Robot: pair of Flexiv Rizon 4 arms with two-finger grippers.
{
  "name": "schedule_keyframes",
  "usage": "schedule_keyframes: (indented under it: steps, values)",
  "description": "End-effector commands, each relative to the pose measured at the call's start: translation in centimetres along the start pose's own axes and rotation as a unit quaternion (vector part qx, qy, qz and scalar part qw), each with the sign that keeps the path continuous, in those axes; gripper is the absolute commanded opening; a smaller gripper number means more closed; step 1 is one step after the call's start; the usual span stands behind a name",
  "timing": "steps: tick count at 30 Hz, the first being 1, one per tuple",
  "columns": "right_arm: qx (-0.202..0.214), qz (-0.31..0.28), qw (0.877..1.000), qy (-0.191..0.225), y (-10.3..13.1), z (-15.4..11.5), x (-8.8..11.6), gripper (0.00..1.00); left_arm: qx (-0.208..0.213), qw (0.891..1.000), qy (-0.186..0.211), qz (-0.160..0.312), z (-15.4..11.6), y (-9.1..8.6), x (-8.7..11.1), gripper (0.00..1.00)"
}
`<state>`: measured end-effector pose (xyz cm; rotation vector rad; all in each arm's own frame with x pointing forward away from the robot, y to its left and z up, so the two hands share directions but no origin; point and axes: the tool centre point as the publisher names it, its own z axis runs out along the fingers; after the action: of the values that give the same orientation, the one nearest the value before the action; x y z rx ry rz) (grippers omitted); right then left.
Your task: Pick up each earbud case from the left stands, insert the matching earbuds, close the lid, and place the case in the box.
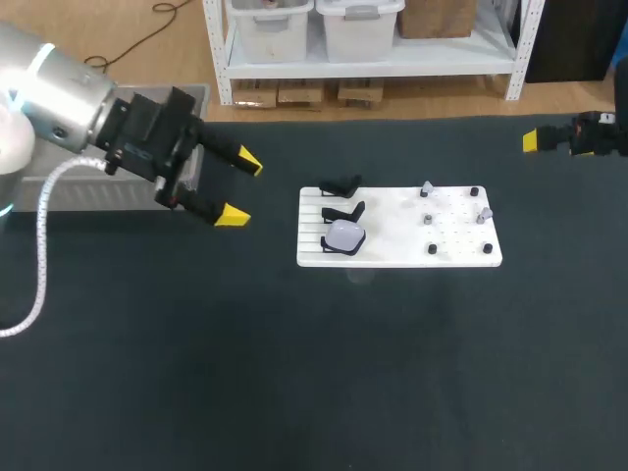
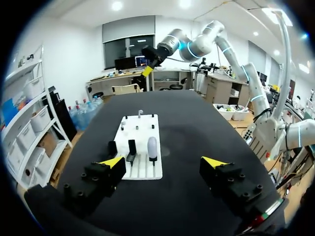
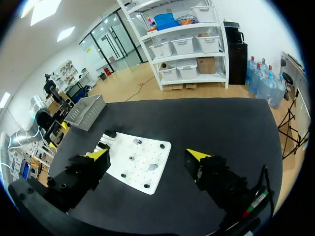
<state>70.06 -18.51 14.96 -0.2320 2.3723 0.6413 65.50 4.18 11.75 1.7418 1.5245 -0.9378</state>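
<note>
The left gripper [image 1: 241,188] hovers over the black table [image 1: 294,392] to the left of the white board [image 1: 392,253], well apart from it, its yellow-tipped jaws spread wide and holding nothing. The one earbud case [image 1: 344,235], pale and rounded, sits on the nearest of the three black stands [image 1: 342,210] at the board's left end; the other two stands are bare. In the left wrist view the case [image 2: 152,146] lies ahead of the gripper, only slightly off the line that runs out between its fingers. The step in hand looks like the approach to pick up this case. To do it well, the arm should centre the gap on the case and bring the fingers down on two opposite sides of the shell. They must stay clear of the bare stand just beside it. The jaws should close gently, since the smooth shell will probably slip under a hard squeeze. A lift up off the stand is safer than a sideways drag, which could shove the light board. The right gripper [image 3: 148,155] waits far off the board's other end, jaws likewise spread and empty. Small pieces on that end are probably the earbuds [image 1: 427,188], too small to match by eye. The grey basket [image 3: 87,111] beyond the stands is likely the box.
</note>
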Motion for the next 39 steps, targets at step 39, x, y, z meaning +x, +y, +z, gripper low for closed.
schedule_keyframes:
  steps: [39]
  values:
    - [0.000, 0.000, 1.000, 0.000, 0.0, 0.0, 0.0, 1.00, 0.022, 0.998, -0.028, -0.044, 11.7, 2.5, 2.8, 0.92]
